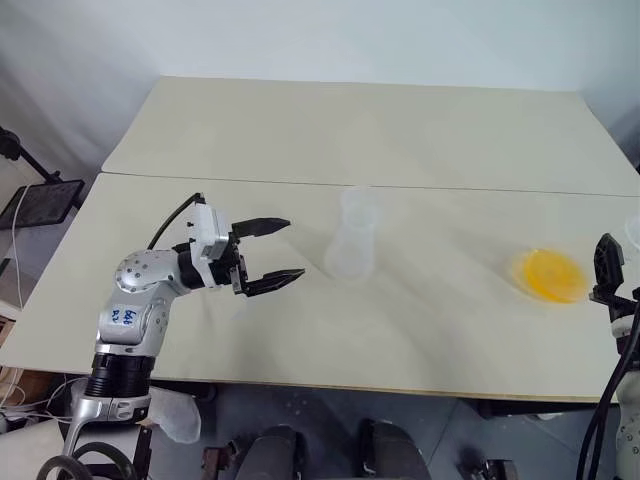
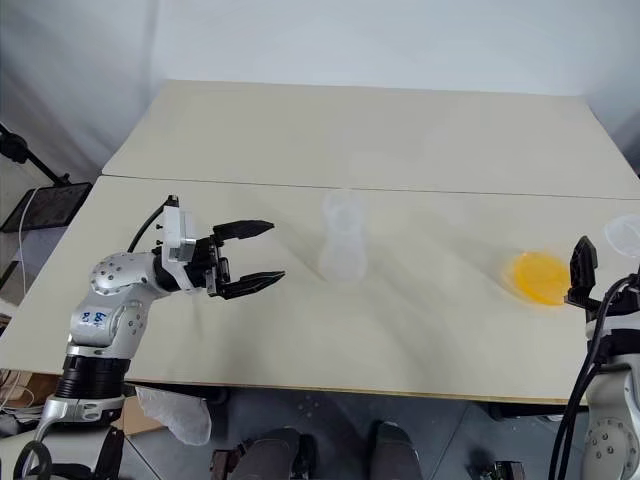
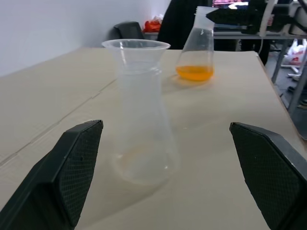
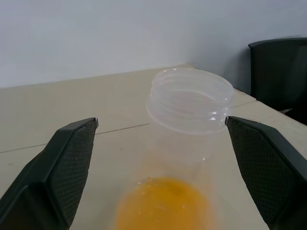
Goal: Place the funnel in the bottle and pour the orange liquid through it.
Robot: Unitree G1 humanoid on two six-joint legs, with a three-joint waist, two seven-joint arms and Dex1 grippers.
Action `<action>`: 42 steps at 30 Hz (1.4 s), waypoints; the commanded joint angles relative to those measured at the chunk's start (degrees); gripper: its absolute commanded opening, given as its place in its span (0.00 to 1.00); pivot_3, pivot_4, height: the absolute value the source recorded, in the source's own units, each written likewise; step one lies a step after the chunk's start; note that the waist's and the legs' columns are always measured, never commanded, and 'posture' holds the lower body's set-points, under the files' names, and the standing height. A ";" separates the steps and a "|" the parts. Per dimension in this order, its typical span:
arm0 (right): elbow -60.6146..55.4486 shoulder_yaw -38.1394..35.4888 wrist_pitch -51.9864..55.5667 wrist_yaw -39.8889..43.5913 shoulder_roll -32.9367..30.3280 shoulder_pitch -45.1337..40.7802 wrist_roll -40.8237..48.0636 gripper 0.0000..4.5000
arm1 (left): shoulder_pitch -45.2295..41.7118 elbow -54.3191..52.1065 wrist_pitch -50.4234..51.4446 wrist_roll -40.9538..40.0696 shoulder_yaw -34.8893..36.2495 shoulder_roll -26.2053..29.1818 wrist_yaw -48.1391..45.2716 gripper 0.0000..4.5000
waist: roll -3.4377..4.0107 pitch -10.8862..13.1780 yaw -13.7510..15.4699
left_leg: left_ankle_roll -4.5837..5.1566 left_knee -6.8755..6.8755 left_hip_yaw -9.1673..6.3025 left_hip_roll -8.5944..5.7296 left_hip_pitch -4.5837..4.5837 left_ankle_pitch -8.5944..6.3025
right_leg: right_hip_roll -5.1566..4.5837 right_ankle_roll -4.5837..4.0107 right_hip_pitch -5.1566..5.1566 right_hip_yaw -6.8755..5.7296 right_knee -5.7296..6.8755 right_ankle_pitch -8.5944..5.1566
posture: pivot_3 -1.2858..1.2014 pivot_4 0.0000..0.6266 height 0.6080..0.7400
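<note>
The clear bottle (image 1: 350, 250) stands upright mid-table, with the clear funnel (image 3: 135, 47) seated in its neck. My left gripper (image 1: 268, 254) is open, level with the bottle and a short way to its left, pointing at it; in the left wrist view the bottle (image 3: 144, 143) stands between and beyond the fingers. The orange liquid (image 1: 551, 275) lies in the bottom of a clear flask (image 4: 190, 99) near the table's right end. My right gripper (image 4: 161, 122) is open, its fingers on either side of the flask's neck without touching it.
A seam joins the near table (image 1: 400, 340) to a second one (image 1: 380, 120) behind. The flask's clear mouth shows at the right edge by my right gripper. A dark chair (image 4: 280, 72) stands past the table. A black stand (image 1: 35, 200) is on the floor at left.
</note>
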 commanded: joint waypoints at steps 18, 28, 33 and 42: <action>-0.10 0.94 1.75 0.30 0.96 -0.64 1.22 0.99 | -0.64 -3.10 0.23 -1.36 0.42 0.28 0.18 1.00 | -0.02 -0.01 -0.01 | 0.00 0.00 0.00 0.02 0.00 0.00 | 0.00 0.00 0.01 0.00 -0.03 0.00 | 0.52 0.24 1.00; -3.26 4.60 4.16 -0.21 2.07 -0.12 2.72 0.99 | 0.80 -4.73 1.02 -1.74 0.16 0.00 0.67 1.00 | -0.02 -0.01 -0.04 | 0.00 -0.01 -0.01 0.03 0.00 0.00 | -0.01 0.00 0.01 0.01 -0.03 0.00 | 0.52 0.24 1.00; -4.96 3.92 3.09 -1.30 1.62 0.94 -0.06 0.99 | 1.61 -5.75 1.54 -1.89 0.28 -0.02 1.06 1.00 | -0.02 -0.01 -0.12 | -0.01 -0.02 -0.01 0.06 0.00 -0.01 | -0.01 0.00 0.00 0.01 -0.03 0.00 | 0.52 0.24 1.00; -7.69 1.09 1.59 -0.40 2.62 2.11 4.59 0.99 | 1.76 -5.87 2.31 -2.42 0.05 -0.11 1.04 1.00 | -0.02 -0.01 -0.06 | -0.01 -0.03 0.00 0.05 0.00 -0.01 | 0.00 0.00 -0.01 0.02 -0.04 0.00 | 0.52 0.24 1.00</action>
